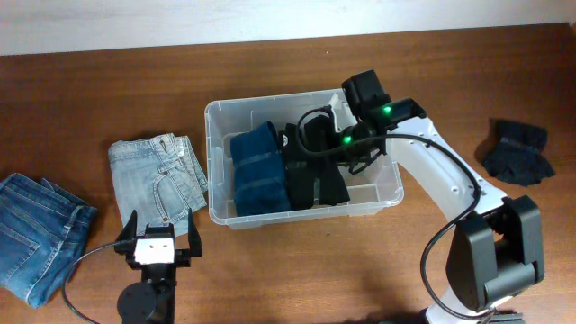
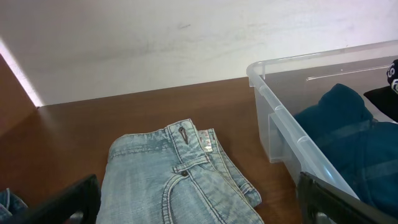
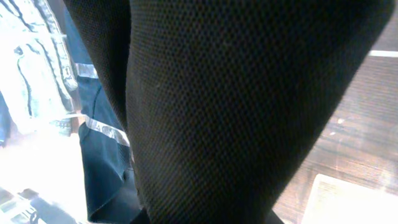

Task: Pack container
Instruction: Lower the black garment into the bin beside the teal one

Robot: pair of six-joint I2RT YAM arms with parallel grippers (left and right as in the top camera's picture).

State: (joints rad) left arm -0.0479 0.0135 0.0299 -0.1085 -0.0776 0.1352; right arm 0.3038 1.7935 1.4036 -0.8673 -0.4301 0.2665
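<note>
Right claw (image 1: 340, 157) is closed narrowly on a black fine-knit garment (image 1: 317, 184) inside the clear rectangular plastic container (image 1: 214, 171), round-cornered, at mid brown wooden bench (image 1: 90, 99). A folded dark-blue garment (image 1: 259, 171) lies beside it. Left claw (image 1: 162, 219) gapes wide, empty, near folded pale denim jeans (image 1: 157, 171).

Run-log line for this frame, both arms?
left gripper: open, by folded light-blue denim jeans | right gripper: shut on black knit garment inside large clear plastic bin | folded dark-blue garment: in bin
</note>
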